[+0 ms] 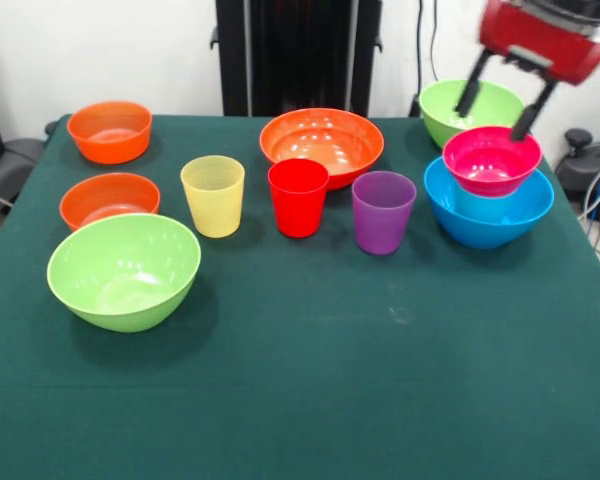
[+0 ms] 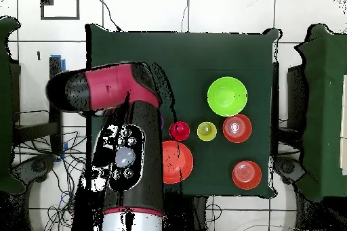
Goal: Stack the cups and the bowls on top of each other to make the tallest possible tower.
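My gripper (image 1: 498, 110) hangs open and empty at the right, just above the far rim of the small magenta bowl (image 1: 490, 162). That bowl sits on a light blue cup (image 1: 477, 205) inside the large blue bowl (image 1: 490, 215). A lime green bowl (image 1: 446, 108) stands behind them. The yellow cup (image 1: 213, 196), red cup (image 1: 298, 198) and purple cup (image 1: 383, 212) stand upright in a row mid-table. The wide orange bowl (image 1: 322, 143) is behind the red cup. Two small orange bowls (image 1: 109, 131) (image 1: 108, 198) and a second lime green bowl (image 1: 124, 271) are at the left.
In the overhead view my arm (image 2: 125, 147) covers the stack and the gripper. The green bowl (image 2: 227, 96), red cup (image 2: 179, 131), yellow cup (image 2: 207, 131) and wide orange bowl (image 2: 177, 162) show beside it. The green tablecloth (image 1: 360, 380) stretches across the near half.
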{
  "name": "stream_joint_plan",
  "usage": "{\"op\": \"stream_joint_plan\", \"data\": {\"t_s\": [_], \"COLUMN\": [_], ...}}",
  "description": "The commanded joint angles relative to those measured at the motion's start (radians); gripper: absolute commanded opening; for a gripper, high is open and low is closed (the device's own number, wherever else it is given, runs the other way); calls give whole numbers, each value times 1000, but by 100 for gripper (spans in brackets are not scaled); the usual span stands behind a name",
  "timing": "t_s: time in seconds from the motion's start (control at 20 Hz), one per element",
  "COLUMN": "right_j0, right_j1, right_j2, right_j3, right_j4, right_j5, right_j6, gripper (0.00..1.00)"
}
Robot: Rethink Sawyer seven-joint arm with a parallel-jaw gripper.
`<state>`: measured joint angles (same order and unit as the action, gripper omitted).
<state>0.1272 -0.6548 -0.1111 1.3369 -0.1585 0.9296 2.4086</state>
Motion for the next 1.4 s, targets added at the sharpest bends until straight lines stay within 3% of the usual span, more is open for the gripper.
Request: {"op": "stream_joint_plan", "data": {"t_s": [0.05, 0.3, 0.55, 0.85, 1.4], "right_j0": [-142, -203, -250, -281, -306], "right_j1": [-1, -15, 18, 68, 132], "right_j2": [213, 261, 289, 302, 318], "right_j3": [204, 254, 271, 280, 276], "right_j4": [-118, -139, -157, -181, -180], "right_j5": [-170, -214, -282, -351, -371], "right_j6": [-422, -445, -416, -356, -298], "gripper": [100, 100, 100, 100, 100]}}
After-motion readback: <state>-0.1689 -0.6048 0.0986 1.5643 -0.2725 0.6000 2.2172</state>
